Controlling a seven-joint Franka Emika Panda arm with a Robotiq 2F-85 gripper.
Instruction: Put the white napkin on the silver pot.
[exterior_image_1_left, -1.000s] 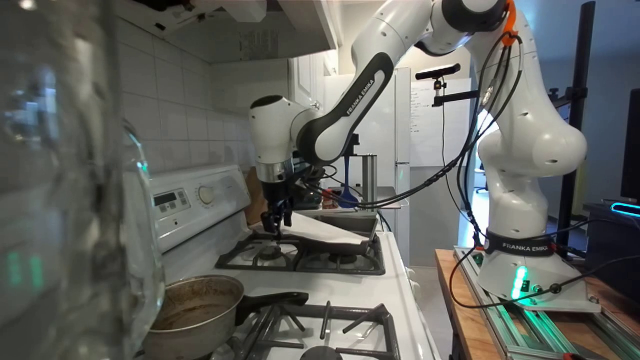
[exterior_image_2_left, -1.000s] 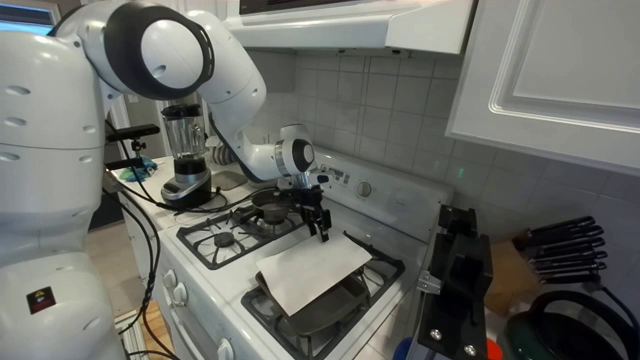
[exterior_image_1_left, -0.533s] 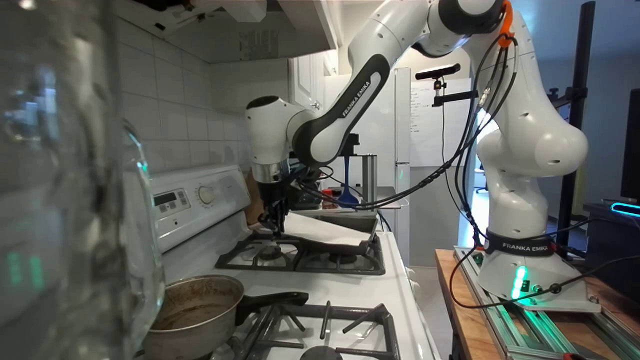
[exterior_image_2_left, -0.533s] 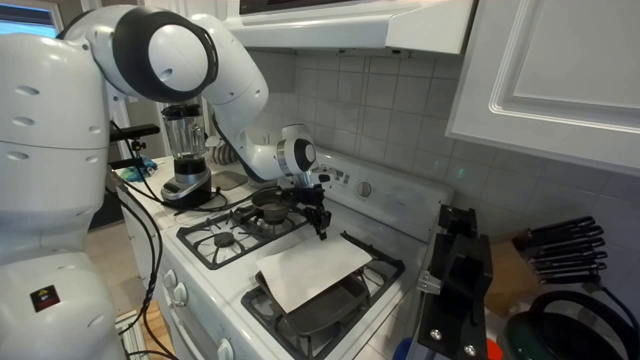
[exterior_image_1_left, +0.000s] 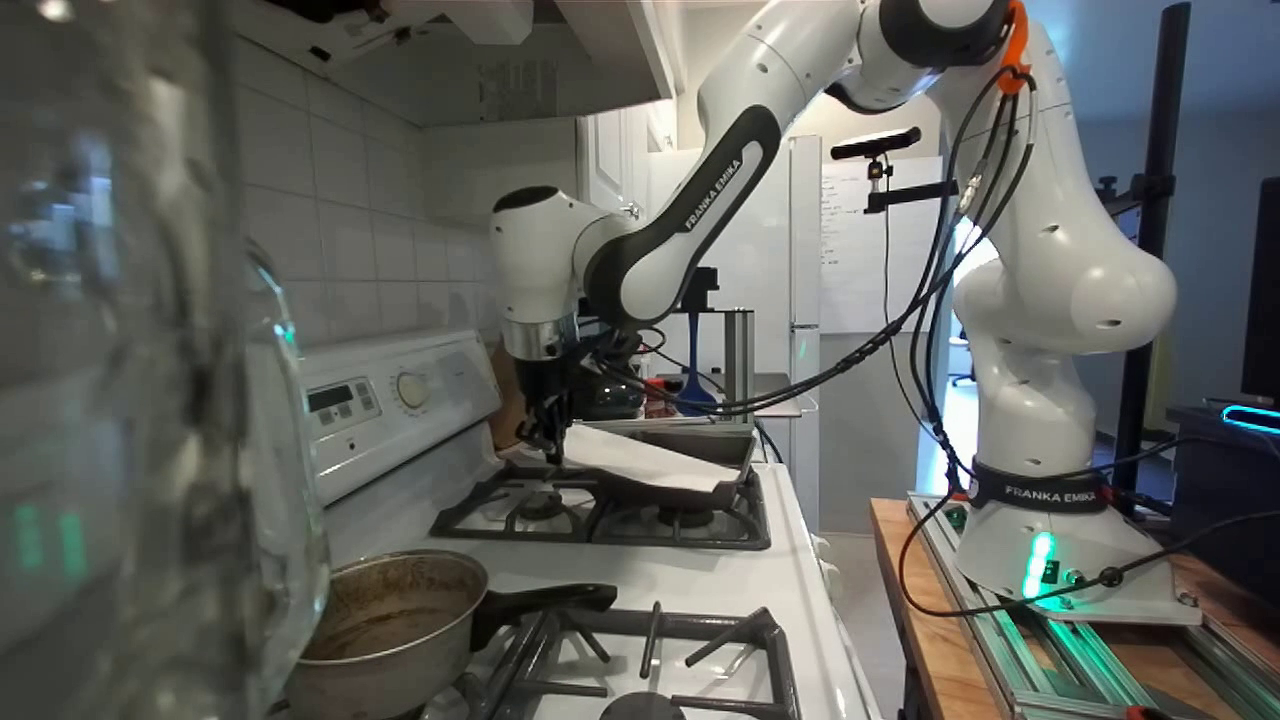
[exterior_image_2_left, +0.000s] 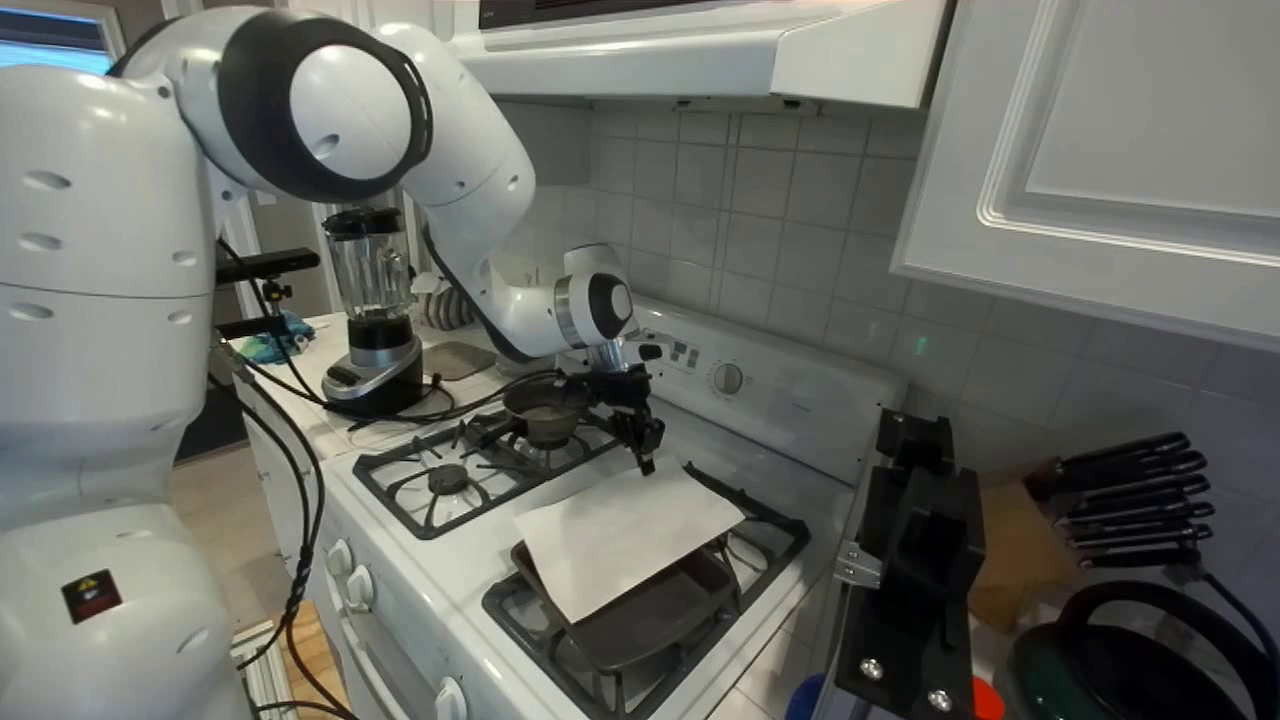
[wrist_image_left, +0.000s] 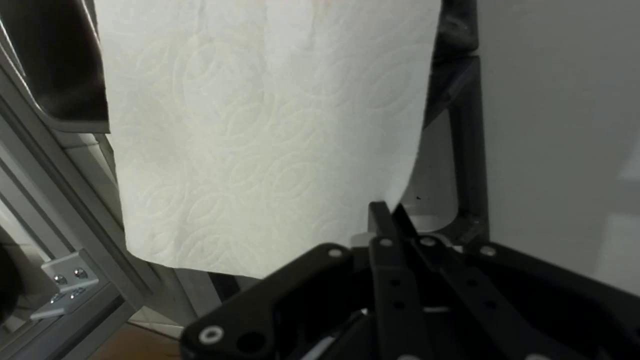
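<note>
Within the pincer (wrist_image_left: 391, 206) sits one edge of the white napkin (wrist_image_left: 270, 125)

In an exterior view: napkin (exterior_image_2_left: 625, 545) partly over the baking pan (exterior_image_2_left: 665, 630), pan on the nearer grate (exterior_image_2_left: 780, 517) of the stove (exterior_image_2_left: 470, 558). Napkin's rear edge in my gripper (exterior_image_2_left: 647, 467). Pot (exterior_image_2_left: 548, 425) stands apart on the farther grate (exterior_image_2_left: 500, 500), behind the napkin and to its left. Blender (exterior_image_2_left: 372, 320) beyond, on the counter (exterior_image_2_left: 335, 440) at left. Knife block (exterior_image_2_left: 1020, 550) standing right of the stove.

- "FRANKA EMIKA" on forearm (exterior_image_1_left: 716, 195), upper middle
- Same on base collar (exterior_image_1_left: 1040, 490), lower right
- Yellow triangle (exterior_image_2_left: 89, 586) on dark label (exterior_image_2_left: 97, 605), lower left
- Sheet (exterior_image_1_left: 872, 240): probably writing, unreadable
</note>
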